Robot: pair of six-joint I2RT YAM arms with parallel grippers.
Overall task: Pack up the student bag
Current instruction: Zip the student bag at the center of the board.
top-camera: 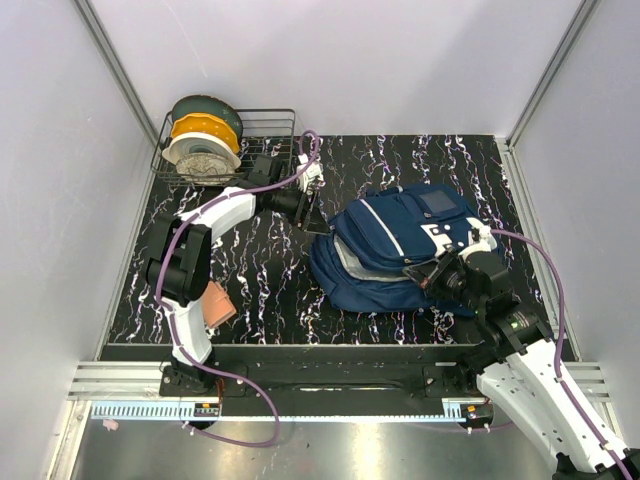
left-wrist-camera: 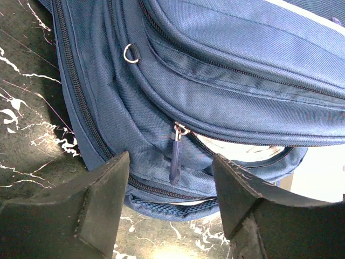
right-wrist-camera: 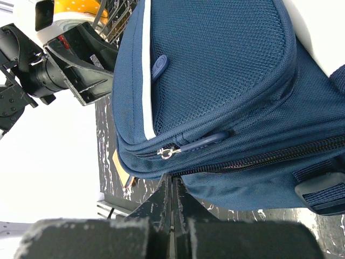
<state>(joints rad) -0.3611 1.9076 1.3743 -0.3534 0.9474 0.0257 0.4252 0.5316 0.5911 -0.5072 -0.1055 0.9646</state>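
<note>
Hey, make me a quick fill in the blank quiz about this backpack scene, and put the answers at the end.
1. The student bag is dark ____ with a white stripe.
2. A zip pull shows between the left gripper's ____ jaws.
3. The right gripper's jaws are ____.
4. The dishes sit in a wire ____ at the table's far left corner.
Missing words: blue; open; shut; rack.

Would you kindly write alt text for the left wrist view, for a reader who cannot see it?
A navy blue backpack fills most of the view, lying on a black table with white veining. A zip pull on it shows in the gap between the left arm's two open fingers.
</note>
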